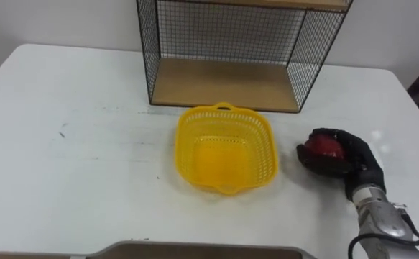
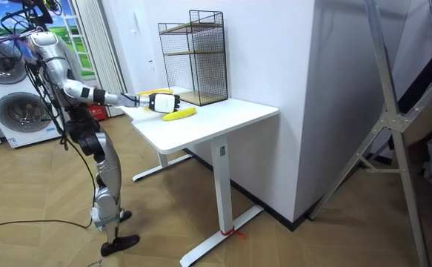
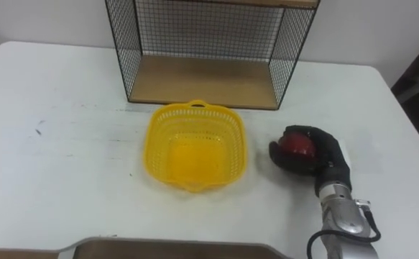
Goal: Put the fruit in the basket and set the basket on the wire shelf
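1. The table (image 1: 65, 108) is white and there is one of it. It carries everything else.
2. One wire shelf (image 1: 223, 83) stands at the far edge of the table. It has black mesh sides and a wooden bottom board that lies open toward the near side. The frame looks stiff, and I judge that board the likely place for the basket.
3. One yellow basket (image 1: 187, 155) sits mid-table, just near of the shelf, and it is empty. It is perforated plastic, so probably light and a little flexible. It has small handle loops at its far and near rims. Those rims look the best places to take hold, because the thin side walls may bend under a squeeze.
4. One robot hand (image 1: 356, 165), the right one, lies to the right of the basket. Its dark fingers are curled round the fruit.
5. One fruit (image 1: 323, 147) is in sight, red and round, enclosed in that hand and near the basket. It seems firm and smooth, perhaps slippery, so a wrap around its widest part suits it. Whether it still touches the table I cannot tell.
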Motion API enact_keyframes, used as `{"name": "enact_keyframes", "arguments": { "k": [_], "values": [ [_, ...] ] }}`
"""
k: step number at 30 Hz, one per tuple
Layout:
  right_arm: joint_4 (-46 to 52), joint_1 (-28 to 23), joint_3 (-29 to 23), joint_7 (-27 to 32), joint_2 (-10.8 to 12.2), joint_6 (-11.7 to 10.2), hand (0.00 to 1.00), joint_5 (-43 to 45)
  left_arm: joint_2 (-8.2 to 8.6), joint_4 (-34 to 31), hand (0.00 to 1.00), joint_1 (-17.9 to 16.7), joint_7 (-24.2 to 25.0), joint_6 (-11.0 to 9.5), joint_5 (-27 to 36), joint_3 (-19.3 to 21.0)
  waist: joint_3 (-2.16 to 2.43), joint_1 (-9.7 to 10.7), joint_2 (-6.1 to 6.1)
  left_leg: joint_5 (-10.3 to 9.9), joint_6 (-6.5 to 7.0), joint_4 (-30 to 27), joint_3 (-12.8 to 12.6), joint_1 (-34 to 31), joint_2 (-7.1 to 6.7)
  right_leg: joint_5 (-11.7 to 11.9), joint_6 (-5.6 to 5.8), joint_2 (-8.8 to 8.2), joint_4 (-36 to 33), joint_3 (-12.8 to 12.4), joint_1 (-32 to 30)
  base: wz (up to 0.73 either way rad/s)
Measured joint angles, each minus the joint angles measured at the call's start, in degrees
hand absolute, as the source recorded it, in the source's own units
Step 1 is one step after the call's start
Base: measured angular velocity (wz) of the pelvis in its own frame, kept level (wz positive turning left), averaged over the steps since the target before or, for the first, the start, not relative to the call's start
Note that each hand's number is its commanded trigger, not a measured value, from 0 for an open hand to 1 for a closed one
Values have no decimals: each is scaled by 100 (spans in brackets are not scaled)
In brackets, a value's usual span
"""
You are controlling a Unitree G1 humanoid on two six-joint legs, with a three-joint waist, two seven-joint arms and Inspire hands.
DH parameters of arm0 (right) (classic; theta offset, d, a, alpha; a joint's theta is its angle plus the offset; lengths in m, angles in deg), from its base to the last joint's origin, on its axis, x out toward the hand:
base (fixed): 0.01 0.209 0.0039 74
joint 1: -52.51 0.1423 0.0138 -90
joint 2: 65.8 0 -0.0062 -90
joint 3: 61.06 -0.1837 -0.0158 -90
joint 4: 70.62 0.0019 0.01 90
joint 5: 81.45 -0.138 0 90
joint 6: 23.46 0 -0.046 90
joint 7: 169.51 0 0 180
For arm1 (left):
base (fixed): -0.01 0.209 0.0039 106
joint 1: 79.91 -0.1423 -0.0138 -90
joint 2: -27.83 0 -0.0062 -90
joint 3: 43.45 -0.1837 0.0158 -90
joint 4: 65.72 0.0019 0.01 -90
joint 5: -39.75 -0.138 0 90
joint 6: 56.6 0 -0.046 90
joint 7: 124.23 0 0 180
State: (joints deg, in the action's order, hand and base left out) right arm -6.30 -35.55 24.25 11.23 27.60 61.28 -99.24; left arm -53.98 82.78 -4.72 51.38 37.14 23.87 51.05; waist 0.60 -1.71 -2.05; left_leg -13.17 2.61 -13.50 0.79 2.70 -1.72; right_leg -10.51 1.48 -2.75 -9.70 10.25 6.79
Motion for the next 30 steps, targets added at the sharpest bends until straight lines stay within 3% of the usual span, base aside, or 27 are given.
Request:
{"name": "enact_keyframes", "arguments": {
  "k": [2,6,12,15,18,24,30],
  "values": [
    [404,-150,11,-13,7,33,100,-109,67,41,0,-8,0,-33,5,-10,-4,-1,108,2,2,27,-47,41,2,4,3,5,1,-67,5,-13],
    [1030,-398,116,-20,67,33,100,-471,61,177,0,-26,0,-141,63,-24,-23,18,149,15,-5,91,-59,98,8,4,4,14,4,-83,23,-4],
    [1594,-396,114,-18,68,33,100,-583,61,341,0,15,2,-241,57,-24,-82,-5,42,14,-5,108,-72,72,11,4,3,17,1,-78,-21,-1],
    [1854,-395,116,-2,77,33,100,-648,54,337,0,-13,3,-235,50,-29,-48,-20,-33,15,-4,70,-72,-7,7,5,3,12,-4,-77,-96,0],
    [2156,-388,138,44,105,34,100,-606,50,307,0,-20,17,-219,6,-51,-48,-21,-28,15,-4,65,-70,-13,5,5,4,11,4,-71,-100,0],
    [2527,-353,546,11,112,33,100,314,32,240,0,24,25,-212,-2,-142,-62,-21,15,14,-6,73,-68,-71,14,5,4,23,2,-87,-171,0],
    [2639,-347,619,-305,101,34,100,1214,30,223,0,52,29,-207,-6,-141,-59,-58,20,14,-5,82,-77,-117,13,5,4,25,-1,-164,-221,0]
  ]
}}
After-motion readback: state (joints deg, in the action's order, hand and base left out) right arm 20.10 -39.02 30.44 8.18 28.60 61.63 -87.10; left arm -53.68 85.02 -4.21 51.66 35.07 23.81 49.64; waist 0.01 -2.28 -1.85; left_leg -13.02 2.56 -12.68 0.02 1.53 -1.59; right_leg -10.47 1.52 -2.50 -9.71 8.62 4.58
